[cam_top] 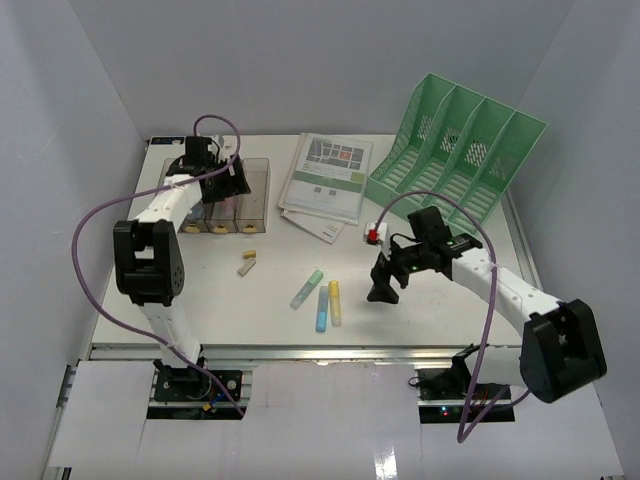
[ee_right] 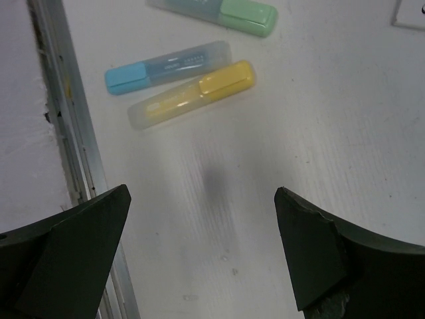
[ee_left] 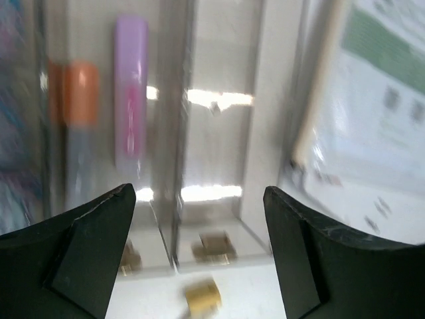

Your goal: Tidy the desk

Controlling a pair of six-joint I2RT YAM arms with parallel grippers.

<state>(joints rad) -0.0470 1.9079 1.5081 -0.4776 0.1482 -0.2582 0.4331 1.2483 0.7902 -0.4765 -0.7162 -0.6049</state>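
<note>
Right tool (ee_right: pixel 201 193), wide and empty, is nearest; yellow-capped translucent plastic highlighter (ee_right: pixel 192 93) lies to its left, long axis along the closing line.

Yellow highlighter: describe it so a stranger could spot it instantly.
On the white desk, three highlighters lie together near the middle of the front rail. The yellow highlighter is rightmost, beside the blue highlighter, with the green highlighter farther left. Only it is yellow.

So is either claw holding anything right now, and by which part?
Nothing is held. The left claw is open above the clear tray; the right claw is open above the desk.
</note>
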